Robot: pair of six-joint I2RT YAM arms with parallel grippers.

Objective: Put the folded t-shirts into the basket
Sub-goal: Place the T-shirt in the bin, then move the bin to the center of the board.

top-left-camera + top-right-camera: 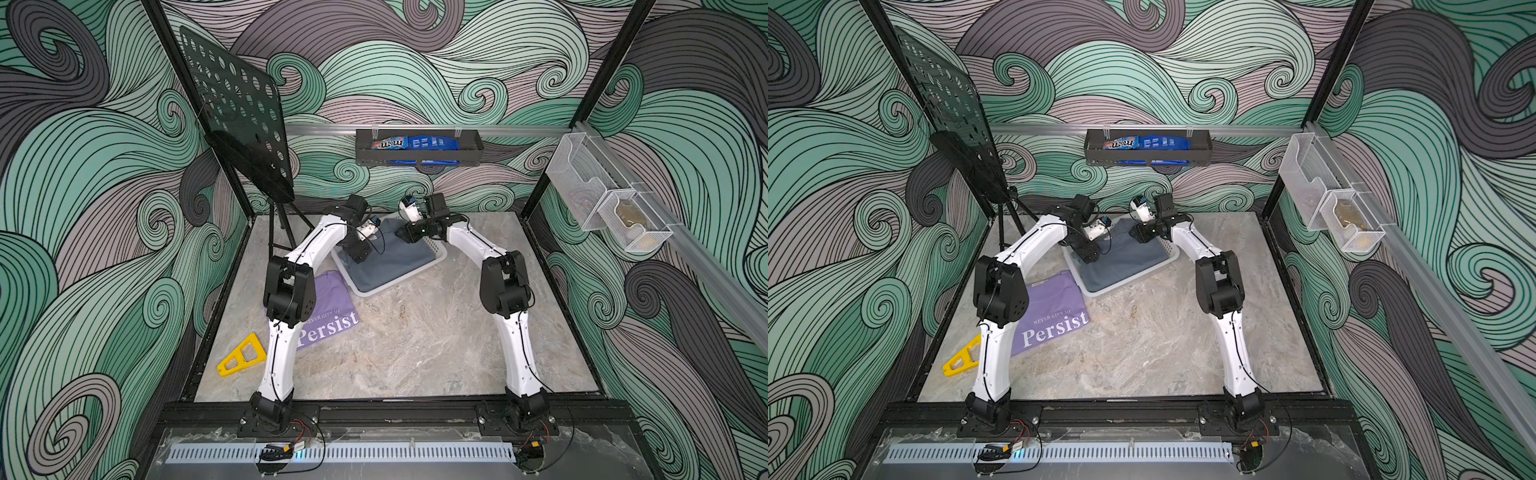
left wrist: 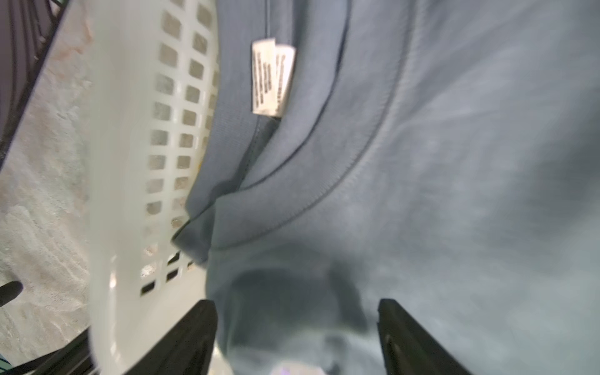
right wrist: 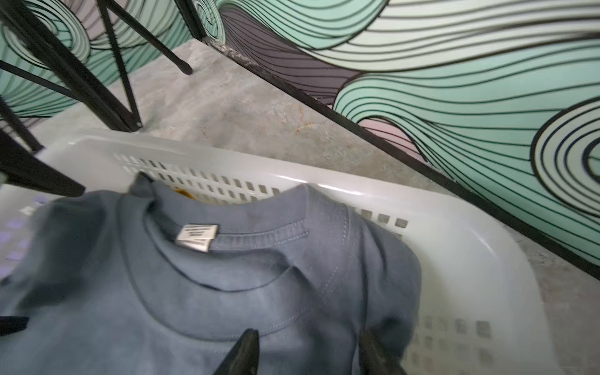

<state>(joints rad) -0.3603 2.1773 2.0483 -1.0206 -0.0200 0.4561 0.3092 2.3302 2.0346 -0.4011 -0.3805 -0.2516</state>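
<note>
Left gripper (image 2: 295,303) hangs with jaws wide apart over the grey shirt (image 1: 390,257), gripping nothing. Right gripper (image 3: 307,334) is parted too, straddling the shirt's shoulder beside the collar, and no pinch shows. The shirt lies in the basket (image 1: 437,250), nearly filling it. The lavender shirt (image 1: 332,299) lies on the table (image 1: 415,340) just beside the basket, partly under the left arm. To release well, both grippers should probably rise straight up, clear of the cloth, so the fold is not dragged.
</note>
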